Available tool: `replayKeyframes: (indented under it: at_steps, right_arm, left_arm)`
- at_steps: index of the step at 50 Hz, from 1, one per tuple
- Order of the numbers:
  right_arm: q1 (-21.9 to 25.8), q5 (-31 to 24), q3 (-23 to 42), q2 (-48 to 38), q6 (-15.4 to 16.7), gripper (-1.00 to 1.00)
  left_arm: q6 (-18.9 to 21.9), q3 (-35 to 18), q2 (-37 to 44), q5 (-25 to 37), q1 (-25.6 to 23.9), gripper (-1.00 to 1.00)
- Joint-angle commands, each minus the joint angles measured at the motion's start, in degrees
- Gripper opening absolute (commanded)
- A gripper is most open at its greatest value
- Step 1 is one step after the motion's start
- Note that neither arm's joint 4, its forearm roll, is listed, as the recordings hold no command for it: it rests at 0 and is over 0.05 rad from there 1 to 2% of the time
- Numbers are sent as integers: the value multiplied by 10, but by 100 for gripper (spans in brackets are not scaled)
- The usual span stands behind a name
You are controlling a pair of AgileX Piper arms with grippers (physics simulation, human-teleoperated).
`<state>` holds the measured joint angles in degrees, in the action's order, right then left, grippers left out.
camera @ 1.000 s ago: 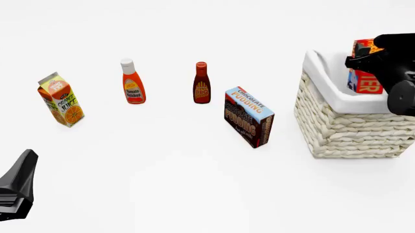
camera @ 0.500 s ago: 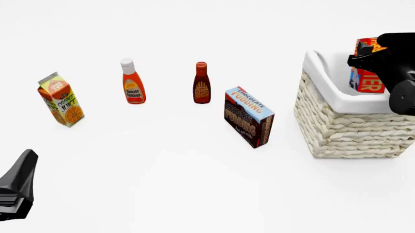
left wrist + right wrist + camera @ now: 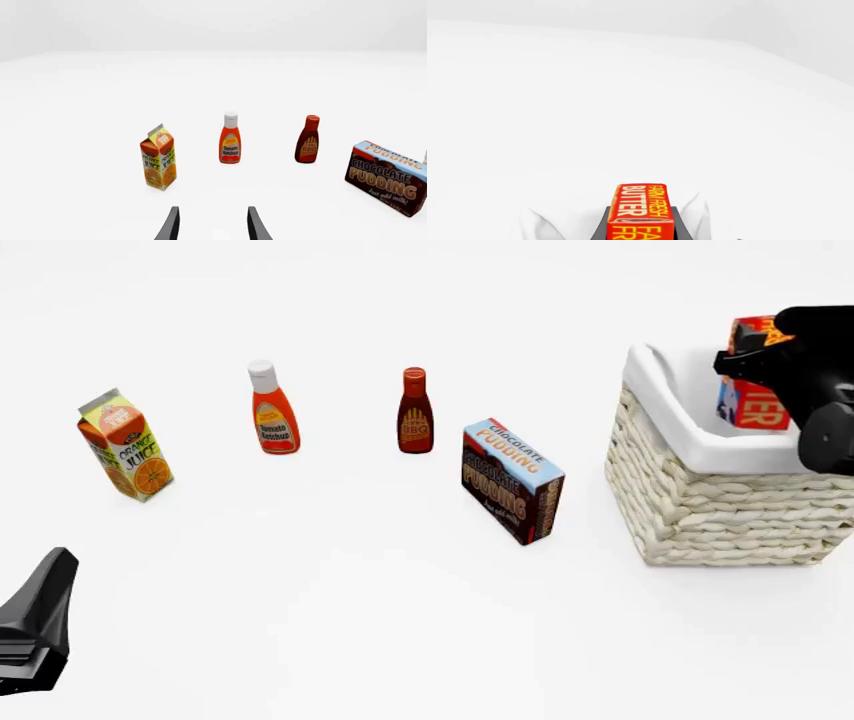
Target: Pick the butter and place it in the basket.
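Left wrist view
- Left claw (image 3: 212, 225): released, fingers apart with bare worktop (image 3: 100, 90) between them; grasping nothing.
- Ahead of it: orange juice carton (image 3: 159, 157), tomato ketchup bottle (image 3: 230, 140), BBQ sauce bottle (image 3: 308, 140) and chocolate pudding box (image 3: 388, 177), all upright and well apart from one another.
- Open room: wide bare worktop on every side of this claw.

Front view
- Right claw (image 3: 754, 365): clenched on the butter (image 3: 758, 405), holding it upright over the basket (image 3: 707, 510).
- Butter position: its lower part sits below the white cloth rim, inside the basket's opening but not yet resting on the bottom, as far as can be seen.
- Change: against the earlier front pictures the butter has shifted a little toward the basket's far side and sits slightly higher in the picture; everything else on the worktop is unmoved, and the left claw (image 3: 30, 625) is parked at the near left corner as before.
- Meaning for the task: carry looks finished; lowering and letting go appear to be what is left.
- Edges: the near rim stands close beside the butter's blue panel; the basket's right part runs out of the picture.

Right wrist view
- Butter (image 3: 640, 210): seen end-on between the dark fingers, "FARM FRESH BUTTER" face up.
- Below it: white cloth lining (image 3: 540, 225) on either side, so there seems room to drop.
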<state>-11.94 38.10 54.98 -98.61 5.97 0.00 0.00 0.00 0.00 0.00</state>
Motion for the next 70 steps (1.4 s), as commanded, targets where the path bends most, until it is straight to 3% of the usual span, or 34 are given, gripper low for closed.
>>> replayKeyframes:
  at_steps: [1, 32, 33, 65, 70]
  right_arm:
    - [2, 1, 16, 0, -11, -100]
    - [6, 2, 36, -18, -4, -100]
    - [6, 3, 36, -18, -1, 100]
    - [5, 6, 32, -9, -3, 100]
    - [3, -1, 5, 40, -10, 100]
  left_arm:
    - [0, 0, 0, 0, 0, 100]
    - [0, 0, 0, 0, 0, 100]
    - [0, 0, 0, 0, 0, 100]
    - [0, 0, 0, 0, 0, 100]
    - [0, 0, 0, 0, 0, 100]
